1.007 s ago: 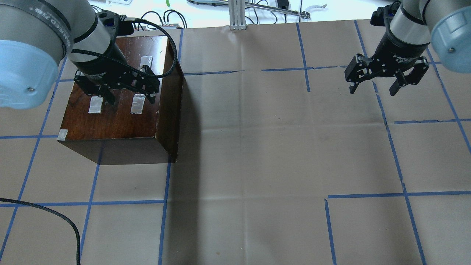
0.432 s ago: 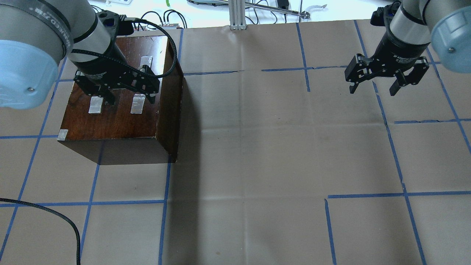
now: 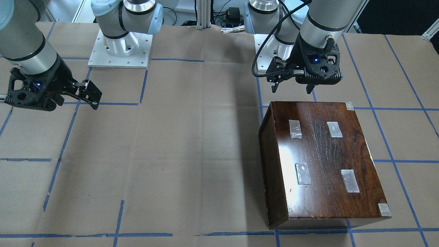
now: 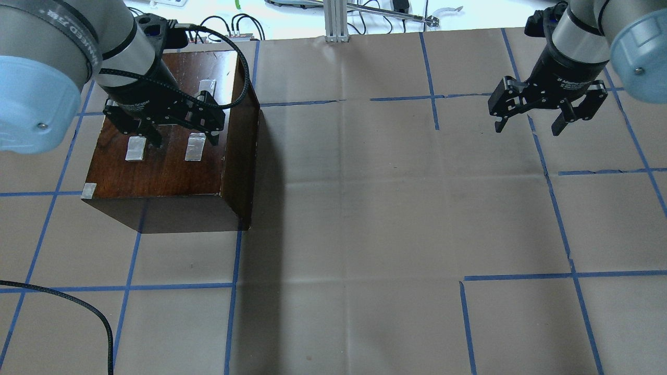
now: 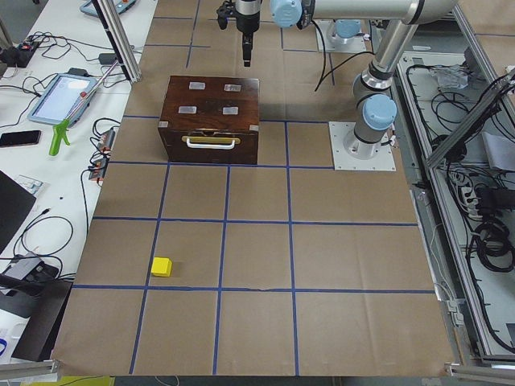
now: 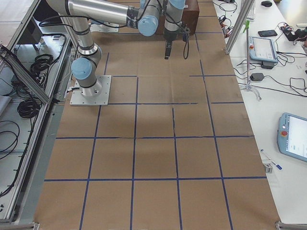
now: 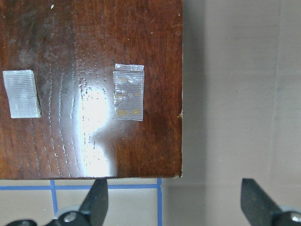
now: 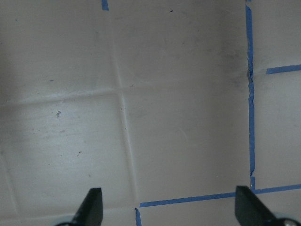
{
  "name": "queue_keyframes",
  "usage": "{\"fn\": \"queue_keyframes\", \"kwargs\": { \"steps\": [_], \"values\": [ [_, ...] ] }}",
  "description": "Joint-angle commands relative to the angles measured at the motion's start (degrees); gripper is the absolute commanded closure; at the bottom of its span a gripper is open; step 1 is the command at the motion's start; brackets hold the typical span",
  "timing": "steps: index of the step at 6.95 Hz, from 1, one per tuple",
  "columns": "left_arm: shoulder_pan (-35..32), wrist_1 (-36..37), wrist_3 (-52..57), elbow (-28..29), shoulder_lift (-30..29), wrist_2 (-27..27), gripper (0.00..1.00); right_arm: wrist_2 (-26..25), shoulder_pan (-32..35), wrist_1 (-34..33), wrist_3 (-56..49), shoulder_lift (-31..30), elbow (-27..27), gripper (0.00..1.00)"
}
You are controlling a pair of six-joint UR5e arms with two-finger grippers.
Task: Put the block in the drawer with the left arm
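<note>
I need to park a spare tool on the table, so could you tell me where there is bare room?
The paper between the cabinet and the right gripper lies bare. Crowded: the cabinet's robot-side edge, where the left gripper hangs open above. The block sits alone beyond the cabinet's handle.

1. The overhead camera looked forward and down from behind the robot; the front-facing one looked steeply back from across the bench (image 3: 205, 137). Both covered the cabinet (image 4: 156, 172).
2. Two high, distant end cameras looked along the bench toward each other.
3. The wrist cameras looked straight down, close: past the left tool (image 7: 173, 188) onto the cabinet's top corner, past the right tool (image 8: 167, 190) onto bench paper.
</note>
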Motion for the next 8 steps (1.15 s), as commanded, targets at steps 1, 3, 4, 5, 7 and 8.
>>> {"fn": "queue_keyframes", "kwargs": {
  "steps": [1,3,4,5,7,8],
  "values": [
    [1.2,0.6,1.1,0.7,0.2,0.3,0.01,0.0,0.0,0.0,0.0,0.0,0.0,0.0],
    [9.1,0.7,5.3,1.2,0.1,-0.3,0.01,0.0,0.0,0.0,0.0,0.1,0.0,0.0],
    [13.0,0.6,10.2,1.3,0.1,-1.0,0.01,0.0,0.0,0.0,0.0,0.0,0.0,0.0],
    [17.0,1.0,13.9,1.2,0.0,-2.6,0.01,0.0,0.0,0.0,0.0,0.0,0.0,0.0],
    [24.5,1.2,22.0,2.0,-2.3,-2.9,0.01,0.0,0.0,0.0,0.0,0.0,-0.1,0.0],
    [27.4,1.2,25.2,3.5,-4.0,-3.0,0.01,0.0,0.0,0.0,0.0,0.0,-0.1,0.0]
  ]
}}
